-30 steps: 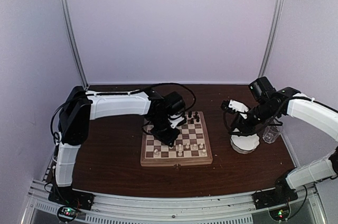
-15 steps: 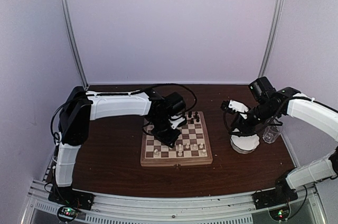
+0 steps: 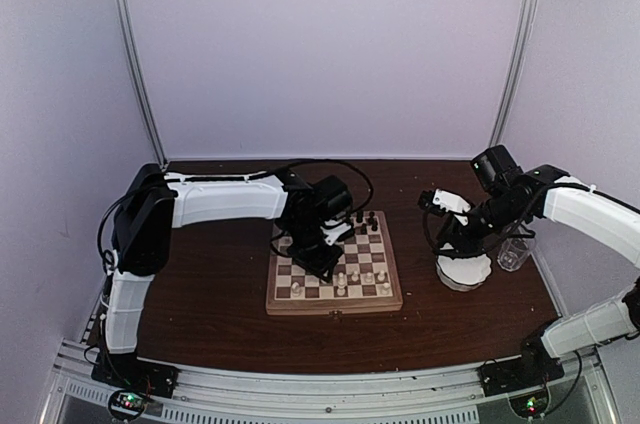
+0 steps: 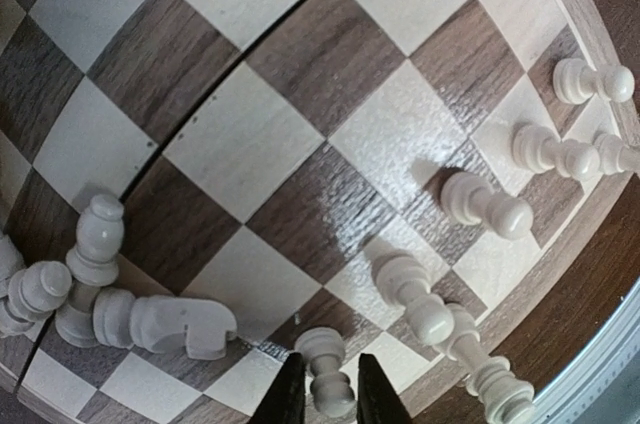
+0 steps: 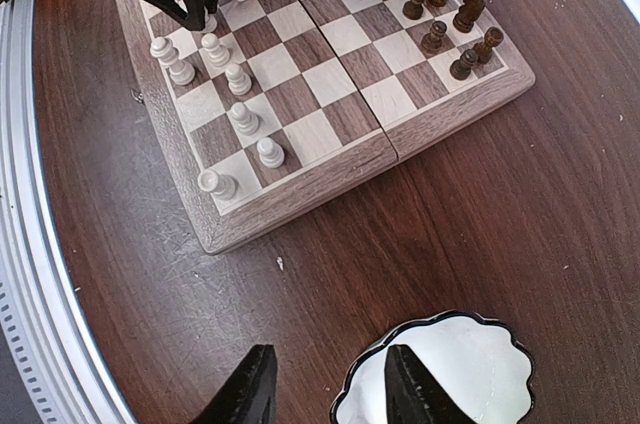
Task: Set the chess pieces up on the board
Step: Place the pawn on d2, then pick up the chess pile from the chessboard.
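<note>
While the left gripper [image 4: 330, 364] flanks a cream-white turned pawn [image 4: 327, 384] (grip unclear), the right gripper [image 5: 330, 354] gapes above a white scalloped bowl [image 5: 455, 374].

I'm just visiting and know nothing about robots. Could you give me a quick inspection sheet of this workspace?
Surface: dark wooden table, lightly scratched.
Job's things: board mid-table; white pieces on its near rows, one knight-like piece lying down; dark pieces at its far right corner.
Clutter: white scalloped bowl and clear cup, right side.
Grippers: left gripper's jaws straddle a white pawn, grip unclear; right gripper open, holding nothing, above the bowl's edge.
Cables: black cable loops above the left arm.
Surroundings: pale walls, metal uprights, metal rail at near edge.
</note>
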Available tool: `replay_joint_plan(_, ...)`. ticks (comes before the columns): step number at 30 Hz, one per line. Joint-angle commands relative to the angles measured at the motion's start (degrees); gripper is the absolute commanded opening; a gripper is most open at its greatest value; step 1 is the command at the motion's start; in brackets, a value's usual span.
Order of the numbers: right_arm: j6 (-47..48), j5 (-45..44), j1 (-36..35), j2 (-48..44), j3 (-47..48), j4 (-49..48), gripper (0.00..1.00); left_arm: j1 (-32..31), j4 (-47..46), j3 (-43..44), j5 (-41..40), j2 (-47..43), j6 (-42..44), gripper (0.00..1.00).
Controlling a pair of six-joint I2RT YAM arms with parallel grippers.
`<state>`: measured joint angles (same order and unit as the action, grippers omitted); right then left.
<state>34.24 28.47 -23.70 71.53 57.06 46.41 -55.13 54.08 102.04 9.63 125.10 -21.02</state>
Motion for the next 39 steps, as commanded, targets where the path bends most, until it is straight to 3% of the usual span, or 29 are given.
replay_joint_plan(1,0.13,-0.76,0.32,0.02,-0.28,-0.83,0.39,-0.32,-0.29,1.92,1.41,0.67,0.45,0.19)
replay_joint_plan(10,0.13,-0.65,0.32,-0.16,-0.28,-0.71,0.39,-0.25,-0.18,1.82,1.24,0.47,0.19,0.21)
replay_joint_plan(23,0.12,-0.41,0.32,-0.34,-0.28,-0.68,0.39,0.51,11.66,8.13,-8.71,-6.78,3.72,0.39)
replay_joint_plan(31,0.13,-0.77,0.32,-0.83,-0.31,-0.71,0.39,6.54,7.32,3.99,-15.23,-7.84,-0.97,0.39)
replay_joint_plan(39,0.13,-0.91,0.36,-1.12,-0.44,-0.84,0.39,10.6,3.31,4.74,-11.63,-4.74,-1.89,0.38)
